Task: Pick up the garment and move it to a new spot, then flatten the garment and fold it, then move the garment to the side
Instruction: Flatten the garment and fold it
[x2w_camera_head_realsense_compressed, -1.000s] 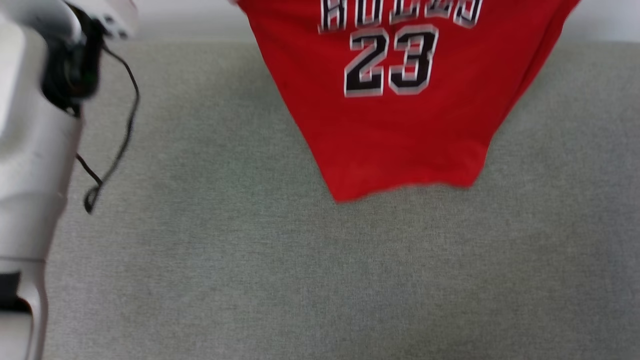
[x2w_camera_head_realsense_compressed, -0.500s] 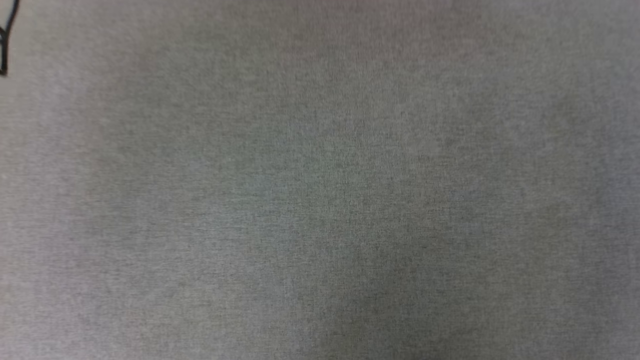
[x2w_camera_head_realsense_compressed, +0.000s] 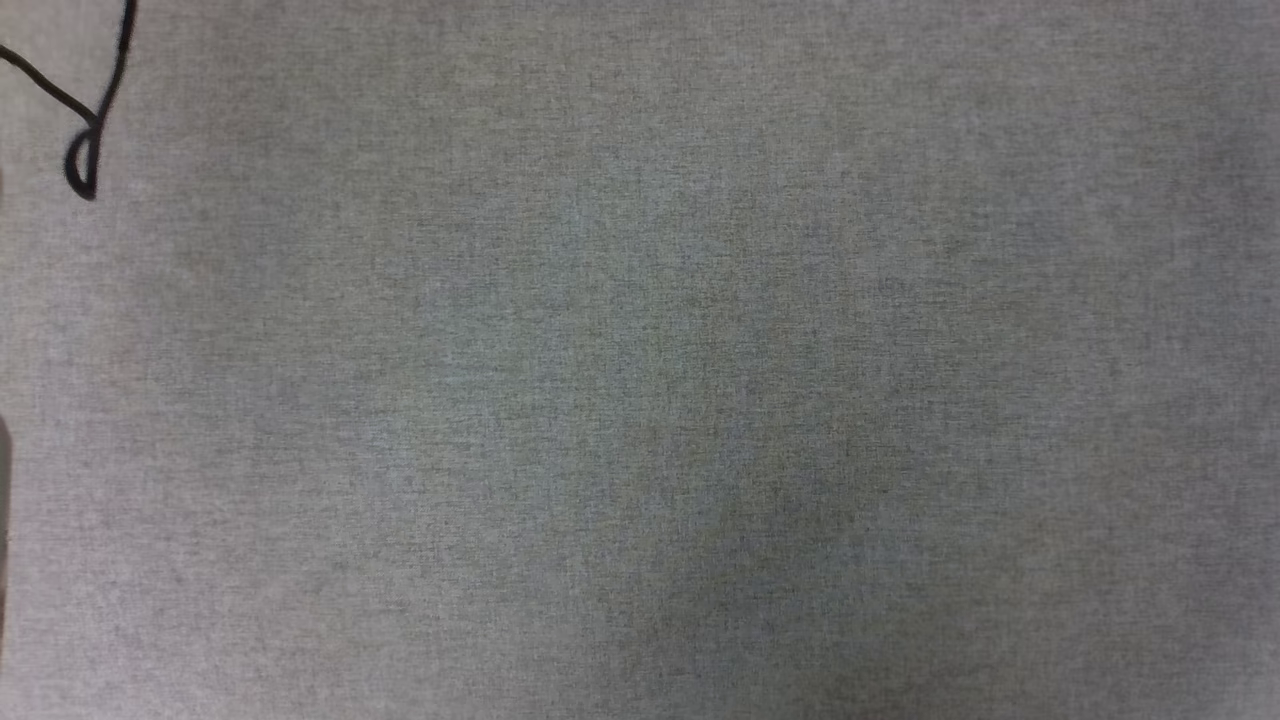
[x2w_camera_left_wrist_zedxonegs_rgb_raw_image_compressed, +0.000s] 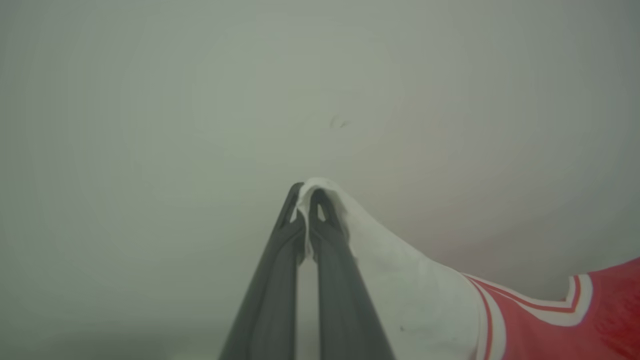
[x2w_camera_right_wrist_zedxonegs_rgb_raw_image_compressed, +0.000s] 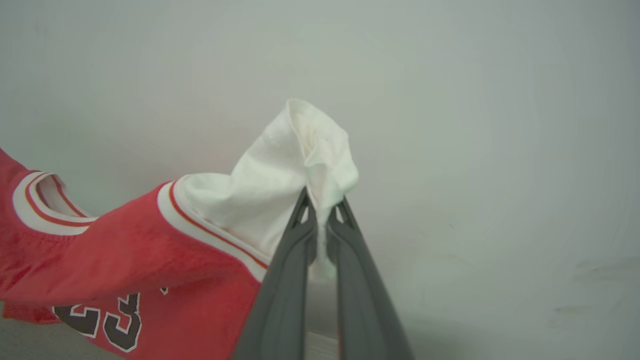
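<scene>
Left gripper (x2w_camera_left_wrist_zedxonegs_rgb_raw_image_compressed: 306, 196): two long dark fingers (x2w_camera_left_wrist_zedxonegs_rgb_raw_image_compressed: 270, 295) pressed together on a pinch of white cloth; the fold of cloth curls over the fingertips, so this gripper is clamped on the garment (x2w_camera_left_wrist_zedxonegs_rgb_raw_image_compressed: 415, 295)
Right gripper (x2w_camera_right_wrist_zedxonegs_rgb_raw_image_compressed: 322, 200): dark fingers (x2w_camera_right_wrist_zedxonegs_rgb_raw_image_compressed: 280, 300) drawn in tight on a bunch of white cloth that puffs up above the tips; it too grips the garment (x2w_camera_right_wrist_zedxonegs_rgb_raw_image_compressed: 150, 255)
Garment: red jersey shirt with white sleeves; held in the air by one white sleeve in each gripper; the red body sags away from each grip
Garment, from the left wrist: the white sleeve slopes down from the fingertips to a red-and-white striped band (x2w_camera_left_wrist_zedxonegs_rgb_raw_image_compressed: 530, 305), with red cloth beyond it
Garment, from the right wrist: the white sleeve meets a striped band (x2w_camera_right_wrist_zedxonegs_rgb_raw_image_compressed: 210, 230); red cloth droops below it; part of a black number with a white outline (x2w_camera_right_wrist_zedxonegs_rgb_raw_image_compressed: 100, 320) shows low on the red; a second striped edge curves at the far end of the shirt
Wall (x2w_camera_left_wrist_zedxonegs_rgb_raw_image_compressed: 150, 100): plain and pale, behind the garment in both wrist views (x2w_camera_right_wrist_zedxonegs_rgb_raw_image_compressed: 500, 125)
Head view: flat grey woven surface (x2w_camera_head_realsense_compressed: 640, 400); a thin black cable (x2w_camera_head_realsense_compressed: 97, 112) forms a small loop over it; how far either lies from the garment cannot be told
</scene>
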